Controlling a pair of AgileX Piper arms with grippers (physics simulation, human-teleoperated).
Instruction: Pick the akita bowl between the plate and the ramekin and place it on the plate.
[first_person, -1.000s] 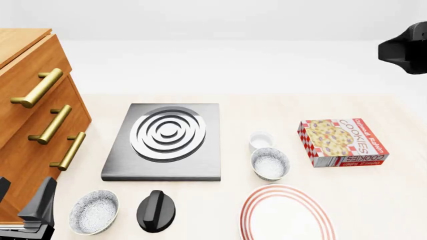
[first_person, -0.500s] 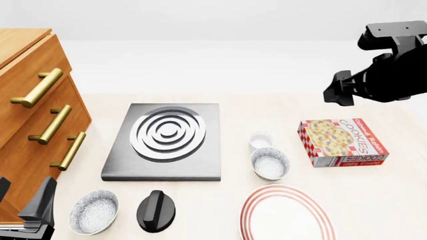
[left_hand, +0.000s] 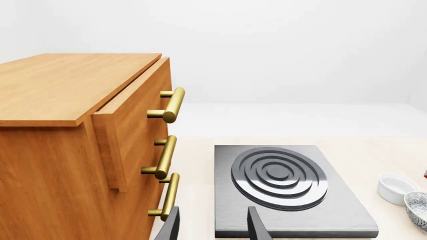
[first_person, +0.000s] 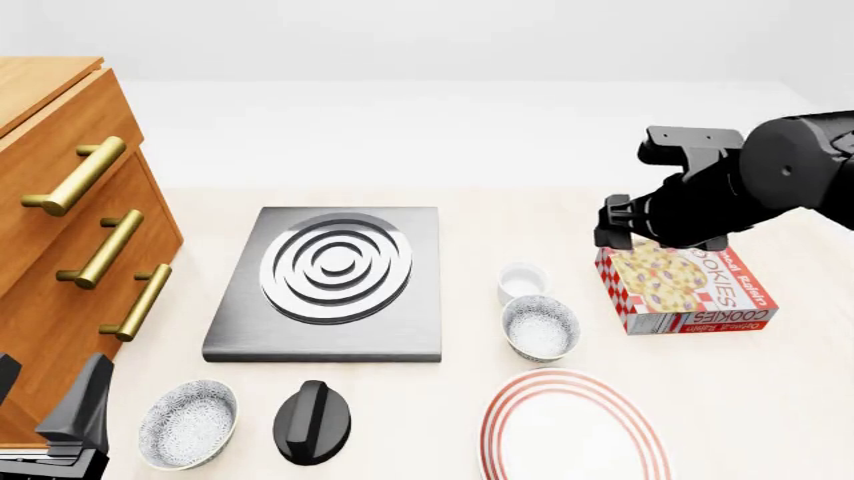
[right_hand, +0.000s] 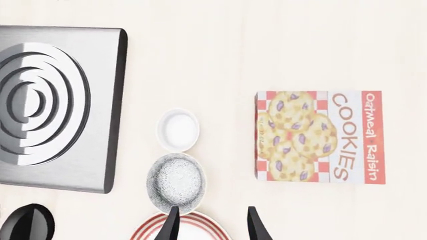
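Right gripper (right_hand: 210, 222) open and empty high over the gap between the bowl and the cookie box (first_person: 685, 286), akita bowl (first_person: 541, 328) sits between ramekin (first_person: 522, 281) and plate (first_person: 571, 428); tight spacing risks clipping the ramekin on descent.

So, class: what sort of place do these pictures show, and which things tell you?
Most likely a simulated kitchen worktop. The clues: a flat stove burner with a black knob, dishes such as the red-ringed plate and a speckled bowl, and a wooden drawer cabinet.
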